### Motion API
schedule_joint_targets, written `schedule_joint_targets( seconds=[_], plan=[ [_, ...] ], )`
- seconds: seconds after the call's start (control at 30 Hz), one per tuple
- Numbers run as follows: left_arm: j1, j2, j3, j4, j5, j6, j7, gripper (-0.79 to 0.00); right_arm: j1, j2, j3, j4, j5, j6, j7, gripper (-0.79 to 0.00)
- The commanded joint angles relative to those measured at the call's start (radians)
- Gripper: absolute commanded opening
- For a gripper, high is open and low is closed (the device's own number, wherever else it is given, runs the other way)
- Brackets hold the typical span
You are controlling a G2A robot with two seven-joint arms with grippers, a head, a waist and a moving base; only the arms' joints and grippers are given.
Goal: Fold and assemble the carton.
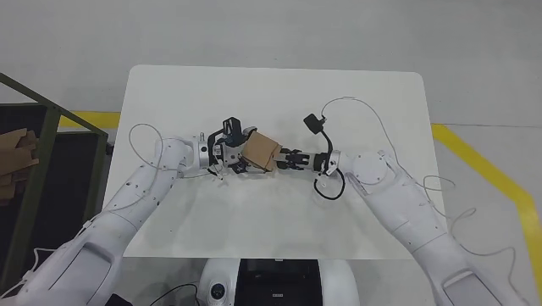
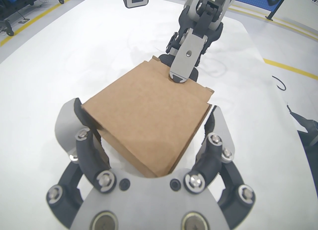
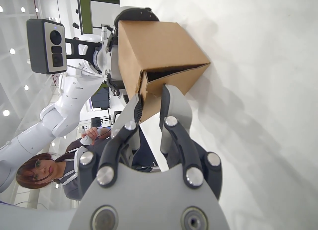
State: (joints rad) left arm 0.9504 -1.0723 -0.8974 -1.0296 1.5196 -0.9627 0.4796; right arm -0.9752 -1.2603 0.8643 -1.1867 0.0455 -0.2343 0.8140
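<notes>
Between left gripper (image 2: 145,105) and right gripper (image 3: 151,93), carton (image 1: 261,150)

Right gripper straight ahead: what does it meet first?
The carton: the right gripper has a wall at its open end between the jaws, so it would likely push into it.

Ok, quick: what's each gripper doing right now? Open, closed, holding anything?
Left gripper: open, with the carton between its jaws.
Right gripper: part open, its jaws around the carton's edge at its open end.
</notes>
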Motion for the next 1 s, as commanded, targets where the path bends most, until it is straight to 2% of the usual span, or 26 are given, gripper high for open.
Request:
schedule_joint_targets(
  seconds=[0.0,0.3,0.47,0.83,0.97],
  plan=[
    [0.000,0.000,0.002,-0.001,0.001,0.000,-0.001,0.000,0.004,-0.002,-0.004,-0.002,-0.005,0.006,0.000,-0.662],
    [0.000,-0.001,0.004,-0.005,0.003,0.001,0.003,0.000,0.017,-0.009,-0.012,-0.007,-0.020,0.024,-0.009,-0.637],
    [0.001,0.000,0.004,-0.002,0.002,0.001,0.003,0.000,0.007,-0.006,0.000,-0.010,-0.024,0.018,-0.008,-0.585],
    [-0.001,0.001,-0.001,0.003,0.000,0.003,0.005,0.000,-0.058,0.018,0.055,-0.091,-0.049,0.030,0.007,-0.582],
    [-0.001,0.001,-0.001,0.004,-0.003,0.002,0.002,0.000,-0.076,0.024,0.068,-0.117,-0.058,0.036,0.010,-0.606]
  ],
)
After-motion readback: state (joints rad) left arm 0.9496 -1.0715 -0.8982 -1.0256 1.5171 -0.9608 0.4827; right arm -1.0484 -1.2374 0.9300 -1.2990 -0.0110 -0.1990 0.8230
